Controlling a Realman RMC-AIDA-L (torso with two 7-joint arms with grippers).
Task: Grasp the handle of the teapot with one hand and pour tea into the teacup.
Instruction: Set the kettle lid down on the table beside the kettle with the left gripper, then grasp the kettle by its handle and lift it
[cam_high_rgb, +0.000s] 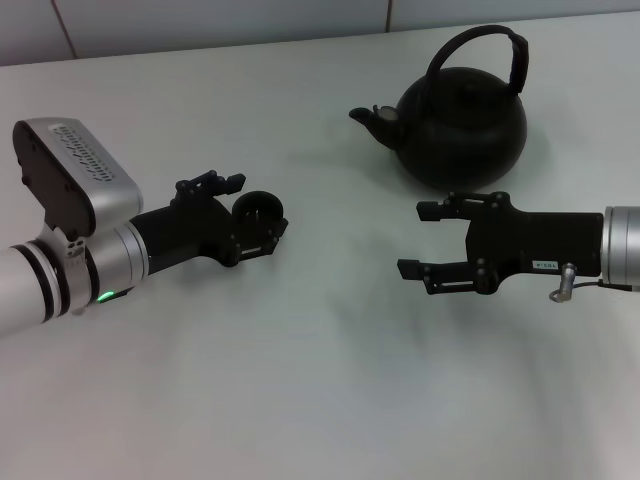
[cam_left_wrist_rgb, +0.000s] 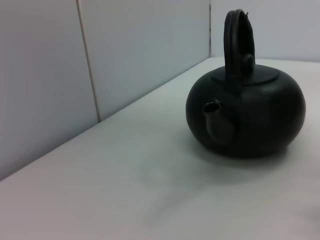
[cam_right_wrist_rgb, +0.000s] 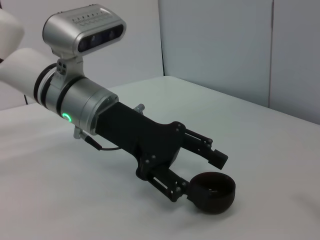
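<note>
— Where does the teapot (cam_high_rgb: 462, 128) sit?
— On the white counter (cam_high_rgb: 300, 380), near the tiled back wall (cam_high_rgb: 200, 25), spout toward the left gripper (cam_high_rgb: 255, 205), handle (cam_high_rgb: 487, 55) arched overhead and free.
— And the teacup (cam_high_rgb: 259, 213)?
— Between the left gripper's spread fingers; contact unclear.
— The right gripper (cam_high_rgb: 425, 240)?
— Wide apart, empty, just in front of the teapot, with bare counter between the arms.

We see a matt black teapot (cam_high_rgb: 462, 130) with a faintly rough skin, perhaps cast iron; the teacup (cam_right_wrist_rgb: 212, 191) matches it. The bench (cam_high_rgb: 300, 400) looks smooth, pale and matt.
</note>
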